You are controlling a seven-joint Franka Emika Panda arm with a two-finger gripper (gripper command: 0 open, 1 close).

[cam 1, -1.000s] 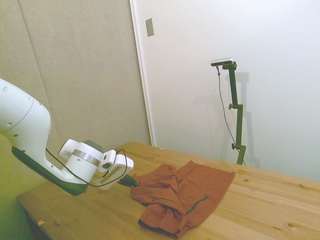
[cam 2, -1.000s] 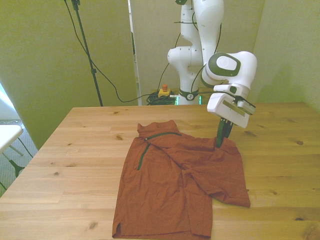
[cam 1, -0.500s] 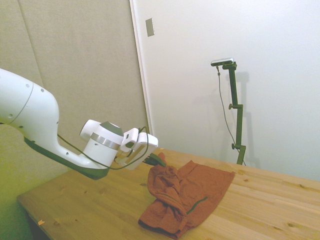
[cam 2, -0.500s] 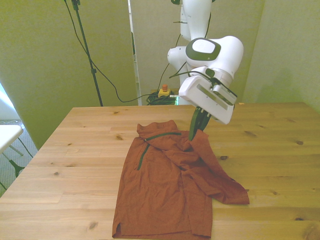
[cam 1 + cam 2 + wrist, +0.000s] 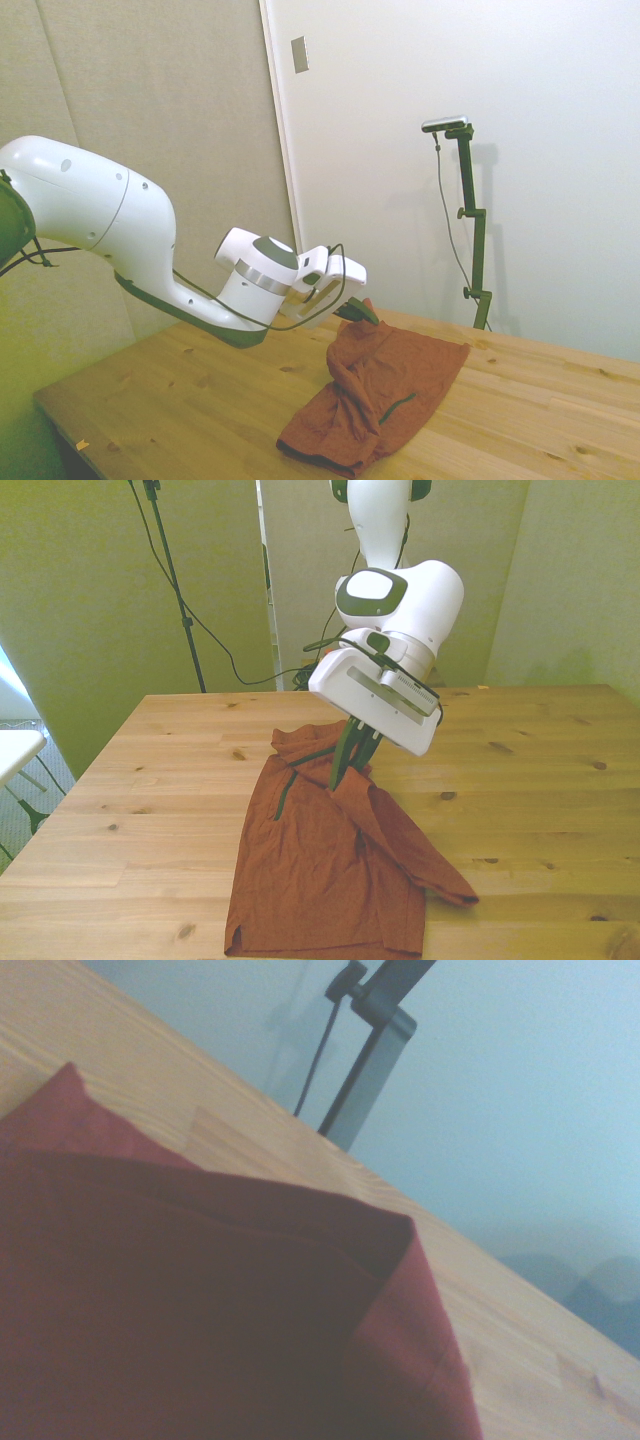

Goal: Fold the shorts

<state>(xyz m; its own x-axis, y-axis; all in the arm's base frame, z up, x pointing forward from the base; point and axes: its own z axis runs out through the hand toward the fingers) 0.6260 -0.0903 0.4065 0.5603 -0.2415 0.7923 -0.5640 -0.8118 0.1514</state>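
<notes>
- The wooden table [image 5: 560,810] fills the foreground of the front view, pale planks with dark knots; its near edge runs along the bottom of that view.
- The shorts [image 5: 330,880] lie on the table toward the front view's left of centre, rust-orange, their hem close to the near edge and a dark zipper line [image 5: 285,785] running up the front view's left side.
- One edge of the shorts is lifted off the table into a peak, with a fold of cloth sloping down from it toward the front view's right.
- The gripper [image 5: 346,765] hangs over the middle of the shorts, its dark fingers pinched together on that raised peak of cloth.
- In the side view the gripper [image 5: 360,313] holds the cloth's top corner above the table while the rest drapes in rumples.
- Behind the table, a black cable [image 5: 205,630] trails down a yellow-green wall [image 5: 80,610].
- The side view shows a beige panelled wall [image 5: 150,110] beside a white wall [image 5: 540,90].
</notes>
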